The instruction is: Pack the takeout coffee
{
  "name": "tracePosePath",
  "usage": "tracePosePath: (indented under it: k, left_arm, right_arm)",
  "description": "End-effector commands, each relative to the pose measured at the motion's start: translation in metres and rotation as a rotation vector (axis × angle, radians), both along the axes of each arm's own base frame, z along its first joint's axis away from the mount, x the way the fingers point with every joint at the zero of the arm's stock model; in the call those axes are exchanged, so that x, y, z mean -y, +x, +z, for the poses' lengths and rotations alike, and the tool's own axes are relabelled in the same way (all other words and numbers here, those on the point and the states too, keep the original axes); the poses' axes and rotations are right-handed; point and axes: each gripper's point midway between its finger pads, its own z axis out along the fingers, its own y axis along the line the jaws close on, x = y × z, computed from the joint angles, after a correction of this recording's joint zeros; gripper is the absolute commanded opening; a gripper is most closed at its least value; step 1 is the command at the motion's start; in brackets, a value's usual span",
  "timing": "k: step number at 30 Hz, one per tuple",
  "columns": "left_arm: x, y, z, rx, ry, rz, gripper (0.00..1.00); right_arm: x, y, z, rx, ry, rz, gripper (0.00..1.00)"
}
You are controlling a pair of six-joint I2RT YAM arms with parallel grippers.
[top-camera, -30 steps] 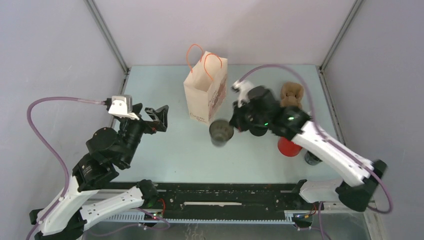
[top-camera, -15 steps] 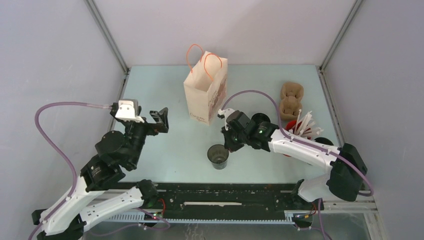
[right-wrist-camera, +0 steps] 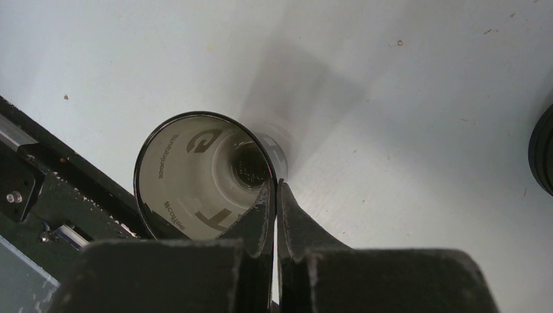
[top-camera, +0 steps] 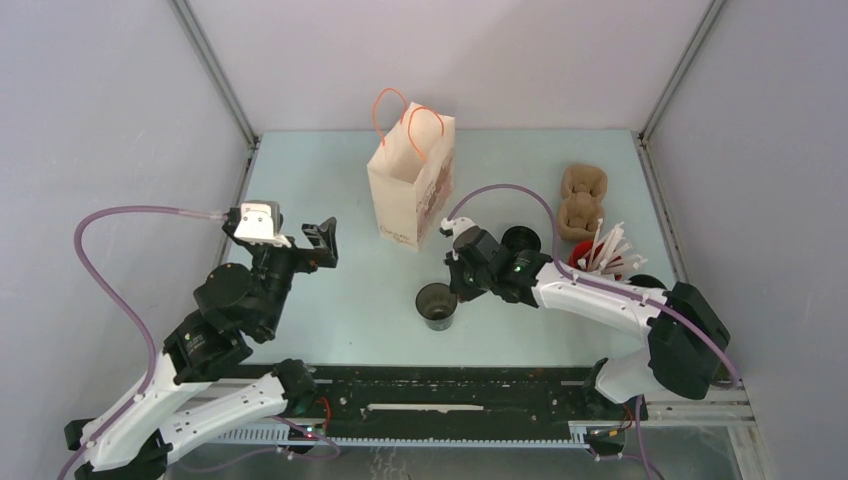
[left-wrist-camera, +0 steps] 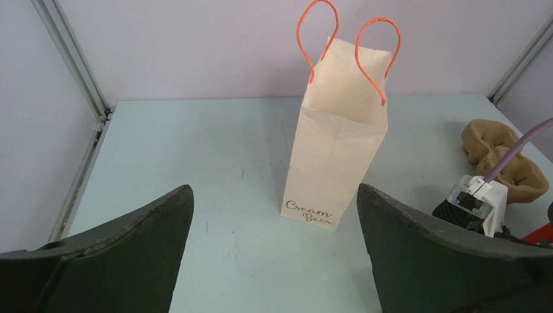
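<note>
Now right jaws on cup [right-wrist-camera: 189, 186] rim

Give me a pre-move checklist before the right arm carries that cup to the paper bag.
1. Right gripper pinched shut on the takeout cup rim, one finger inside and one outside: ok.
2. Cup upright, mouth up: ok.
3. Lid on the cup: not ok, its mouth is open.
4. Paper bag standing upright with its top open: ok.
5. Left gripper open and apart from the bag: ok.
6. Cup bottom resting on the table: ok.
</note>
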Motion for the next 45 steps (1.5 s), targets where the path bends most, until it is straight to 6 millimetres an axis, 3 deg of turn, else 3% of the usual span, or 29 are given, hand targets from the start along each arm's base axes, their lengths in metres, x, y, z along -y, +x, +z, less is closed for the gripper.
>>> tracePosePath:
  k: [1,3,6,10,14,18,21,26,32,39,45]
  left_arm:
    - [-0.001,0.002,0.001,0.016,0.014,0.015,1.00]
    - [-0.002,0.002,0.001,0.016,0.011,0.015,1.00]
    - [-0.005,0.000,0.002,0.022,0.002,0.020,1.00]
    - [-0.008,-0.002,0.003,0.028,-0.009,0.023,1.00]
    - [-0.008,-0.002,0.004,0.030,-0.015,0.017,1.00]
    - [-0.004,-0.002,0.004,0.029,-0.015,0.004,1.00]
    - [-0.004,-0.001,0.003,0.025,-0.010,0.006,1.00]
    - [-0.003,0.000,0.001,0.021,-0.003,0.008,1.00]
    - [0.001,0.001,-0.001,0.015,0.007,-0.001,1.00]
    - [0.005,0.002,-0.003,0.009,0.018,-0.011,1.00]
    - [0.003,0.004,-0.004,0.008,0.032,0.003,1.00]
  right_arm:
    - [-0.007,0.007,0.003,0.028,0.040,-0.038,0.02]
    - [-0.007,0.007,0.003,0.026,0.040,-0.040,0.10]
    - [-0.005,0.005,0.008,0.030,0.047,-0.041,0.30]
    - [0.008,0.003,0.029,0.059,0.057,-0.062,0.53]
    - [0.047,0.022,0.059,0.133,0.055,-0.163,0.68]
    - [0.088,0.058,0.064,0.138,0.009,-0.254,0.76]
    - [0.113,0.078,0.050,0.093,-0.060,-0.302,0.77]
    - [0.129,0.101,0.033,0.062,-0.129,-0.320,0.73]
    - [0.127,0.116,0.020,0.051,-0.178,-0.309,0.70]
    - [0.127,0.125,0.014,0.057,-0.197,-0.308,0.53]
    - [0.127,0.127,0.006,0.033,-0.220,-0.297,0.44]
